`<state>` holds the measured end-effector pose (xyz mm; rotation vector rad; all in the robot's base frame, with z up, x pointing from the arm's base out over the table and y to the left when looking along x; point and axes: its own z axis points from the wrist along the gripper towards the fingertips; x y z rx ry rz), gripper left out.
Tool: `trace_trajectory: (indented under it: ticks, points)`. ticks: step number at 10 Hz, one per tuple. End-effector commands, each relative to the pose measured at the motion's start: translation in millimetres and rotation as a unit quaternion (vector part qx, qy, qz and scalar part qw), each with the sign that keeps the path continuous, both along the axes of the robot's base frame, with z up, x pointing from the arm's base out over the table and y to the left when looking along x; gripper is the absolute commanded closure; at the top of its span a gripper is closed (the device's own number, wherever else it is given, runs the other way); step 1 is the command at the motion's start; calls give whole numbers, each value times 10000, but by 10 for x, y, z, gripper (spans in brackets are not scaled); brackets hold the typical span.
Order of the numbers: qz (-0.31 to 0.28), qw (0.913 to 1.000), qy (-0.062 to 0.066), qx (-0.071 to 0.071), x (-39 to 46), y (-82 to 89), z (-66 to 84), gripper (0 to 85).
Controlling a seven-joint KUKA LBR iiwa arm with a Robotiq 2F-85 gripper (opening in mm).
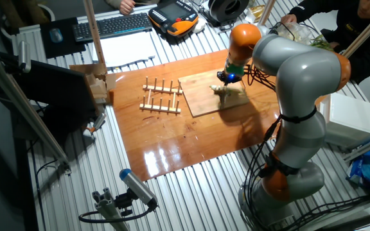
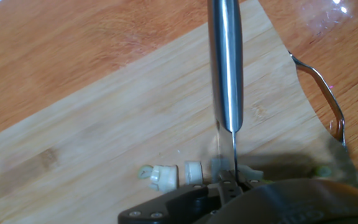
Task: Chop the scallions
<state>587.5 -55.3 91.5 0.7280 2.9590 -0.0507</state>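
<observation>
Here the gripper point(image 1: 225, 77) hangs low over the wooden board point(image 1: 201, 93), and a knife point(image 2: 226, 68) runs out from it, blade edge-on, its tip down among the scallions point(image 2: 191, 173). The fingers themselves, just past the dark housing, stand shut. The pale cut pieces lie in a short row on the board, near its middle.

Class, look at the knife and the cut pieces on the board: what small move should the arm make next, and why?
Probably lift the knife and shift it slightly along the scallions for another cut. The blade tip is down on the cutting board among the pieces, with two short cut bits lying free beside it.
</observation>
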Motion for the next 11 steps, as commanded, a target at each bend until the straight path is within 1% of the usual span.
trace_trajectory:
  ticks: [1, 3, 4, 6, 7, 9, 11]
  points:
    - [-5, 10000, -1, 0, -9, -3, -14, 850]
    - [-40, 10000, -64, 3, -25, 18, -73, 850]
    - [-48, 10000, -64, 35, -34, 32, -87, 850]
    - [-86, 9999, -74, 69, -65, 70, -79, 850]
    - [-131, 9998, -91, 111, -84, 102, -81, 850]
    - [-179, 9997, -46, 153, -137, 172, -49, 850]
    - [-211, 9996, -15, 209, -152, 182, 7, 850]
